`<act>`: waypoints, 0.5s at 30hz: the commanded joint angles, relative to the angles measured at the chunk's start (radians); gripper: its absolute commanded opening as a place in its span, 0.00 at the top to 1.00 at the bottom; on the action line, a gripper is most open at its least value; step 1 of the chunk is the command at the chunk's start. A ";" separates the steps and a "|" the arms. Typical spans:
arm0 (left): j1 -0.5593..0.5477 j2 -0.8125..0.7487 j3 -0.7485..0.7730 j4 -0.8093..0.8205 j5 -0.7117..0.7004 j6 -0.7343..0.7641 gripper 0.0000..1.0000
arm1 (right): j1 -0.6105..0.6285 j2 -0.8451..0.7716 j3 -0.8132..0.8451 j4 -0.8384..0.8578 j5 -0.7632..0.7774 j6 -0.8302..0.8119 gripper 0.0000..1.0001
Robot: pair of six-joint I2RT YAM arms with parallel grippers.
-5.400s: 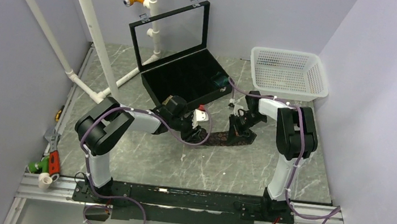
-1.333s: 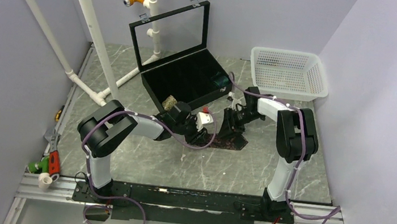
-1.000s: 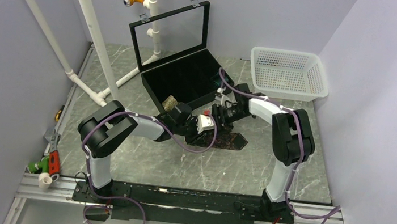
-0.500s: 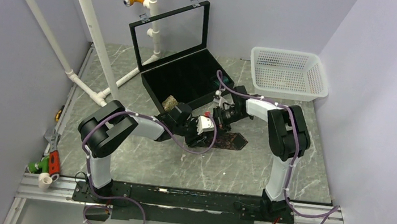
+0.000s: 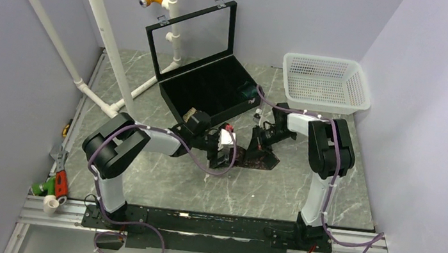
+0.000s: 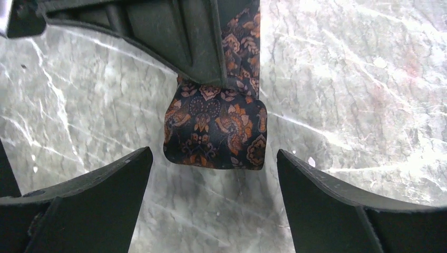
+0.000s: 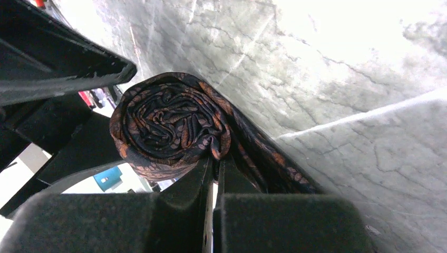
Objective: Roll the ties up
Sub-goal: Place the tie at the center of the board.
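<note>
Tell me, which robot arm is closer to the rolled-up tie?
Right. On the right arm, the shut jaws touch the rolled tie at its edge. On the left arm, the open jaws sit either side of it, not touching.

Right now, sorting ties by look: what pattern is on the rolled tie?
The rolled tie is dark with orange-brown paisley motifs, clearest in the left wrist view.

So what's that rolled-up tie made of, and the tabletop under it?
The tie looks like soft woven fabric, maybe silk: orange paisley on dark ground, limp folds. The tabletop looks like grey marble or marble-print laminate, glossy, with white veins and glare.
</note>
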 commanded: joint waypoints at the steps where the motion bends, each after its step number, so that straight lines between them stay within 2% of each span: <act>1: -0.011 -0.004 0.047 0.078 0.095 0.055 0.06 | -0.014 0.038 -0.012 -0.019 0.161 -0.052 1.00; 9: -0.059 0.118 0.112 0.145 0.086 0.052 0.06 | -0.015 0.073 0.017 -0.045 0.216 -0.091 1.00; 11: -0.069 0.153 0.137 0.147 0.053 0.029 0.15 | -0.016 0.087 0.033 -0.055 0.206 -0.103 1.00; 15: -0.088 0.196 0.185 0.075 -0.023 -0.010 0.43 | -0.013 0.059 0.038 -0.045 0.155 -0.109 1.00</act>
